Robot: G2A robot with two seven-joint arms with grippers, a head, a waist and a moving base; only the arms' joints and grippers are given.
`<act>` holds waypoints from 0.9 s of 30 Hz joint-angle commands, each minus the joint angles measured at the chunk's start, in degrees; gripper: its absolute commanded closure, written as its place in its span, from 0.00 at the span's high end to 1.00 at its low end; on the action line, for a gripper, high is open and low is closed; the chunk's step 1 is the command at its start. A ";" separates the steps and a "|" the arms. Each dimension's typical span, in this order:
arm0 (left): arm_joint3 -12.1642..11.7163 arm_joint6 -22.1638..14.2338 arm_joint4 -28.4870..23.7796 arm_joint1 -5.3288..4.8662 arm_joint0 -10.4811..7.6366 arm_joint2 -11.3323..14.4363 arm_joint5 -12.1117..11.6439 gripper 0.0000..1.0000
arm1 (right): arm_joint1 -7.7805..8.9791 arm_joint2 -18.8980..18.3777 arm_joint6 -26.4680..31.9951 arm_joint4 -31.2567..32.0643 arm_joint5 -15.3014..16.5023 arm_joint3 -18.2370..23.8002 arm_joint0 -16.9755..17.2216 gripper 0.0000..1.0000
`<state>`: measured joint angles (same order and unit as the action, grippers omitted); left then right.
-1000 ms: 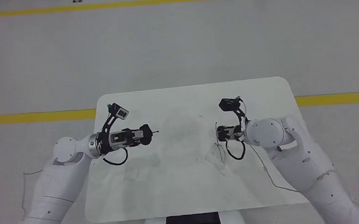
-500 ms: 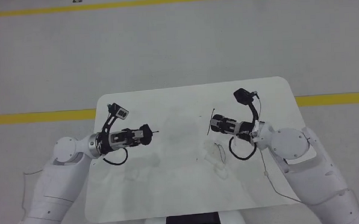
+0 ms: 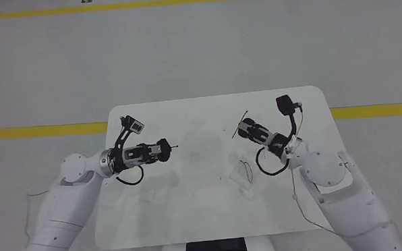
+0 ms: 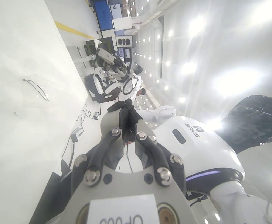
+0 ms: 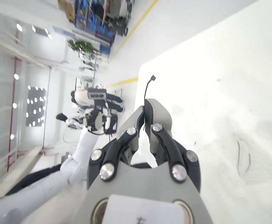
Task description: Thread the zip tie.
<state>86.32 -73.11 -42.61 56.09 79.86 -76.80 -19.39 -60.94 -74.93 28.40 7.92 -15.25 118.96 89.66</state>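
Note:
My right gripper (image 3: pixel 240 129) (image 5: pixel 145 110) is held above the right half of the white table (image 3: pixel 191 214), shut on a black zip tie (image 5: pixel 146 89) (image 3: pixel 244 116). The tie's strap sticks out past the fingertips and ends in its small square head. My left gripper (image 3: pixel 166 150) (image 4: pixel 127 115) is over the table's left half, pointing toward the right arm. It is shut on another thin black zip tie (image 4: pixel 128 153), whose short tip (image 3: pixel 176 148) pokes out. A wide gap of table separates the two grippers.
Loose black zip ties (image 3: pixel 245 171) (image 4: pixel 38 89) (image 5: pixel 244 157) lie on the table near its middle, below the right gripper, on what looks like clear film. A small dark speck (image 3: pixel 221 178) lies beside them. A yellow floor line (image 3: pixel 46 130) runs behind the table.
The right gripper has risen from the loose ties with one zip tie and swung toward the table's far side, its wrist turning. The left arm has not moved.

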 commanded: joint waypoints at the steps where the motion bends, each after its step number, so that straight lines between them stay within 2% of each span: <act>1: 0.00 1.80 -0.49 0.15 0.62 0.03 -0.09 0.00 | -0.22 0.75 -5.80 0.88 0.87 2.22 2.41 0.00; 6: -0.49 4.68 -0.11 0.92 0.58 0.59 -0.09 0.00 | -0.86 3.93 -15.50 4.71 2.49 6.21 6.24 0.00; 10: -1.47 6.55 0.60 2.11 -1.32 1.82 -0.09 0.00 | -1.50 7.52 -22.01 9.74 1.93 7.03 7.05 0.00; 12: -2.06 7.13 0.55 2.73 -2.39 2.63 -0.09 0.00 | -1.79 8.94 -23.51 11.02 1.46 6.83 6.77 0.00; 15: -3.48 6.99 3.01 3.71 -4.45 4.50 -0.09 0.00 | -2.11 10.34 -24.66 12.23 1.45 6.18 6.12 0.00; 27: -3.48 6.99 3.01 3.71 -4.45 4.50 -0.09 0.00 | -2.11 10.34 -24.66 12.23 1.45 6.18 6.12 0.00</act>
<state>82.84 -66.11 -39.60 59.80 75.41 -72.30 -19.48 -63.05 -64.59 3.74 20.15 -13.80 125.15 95.79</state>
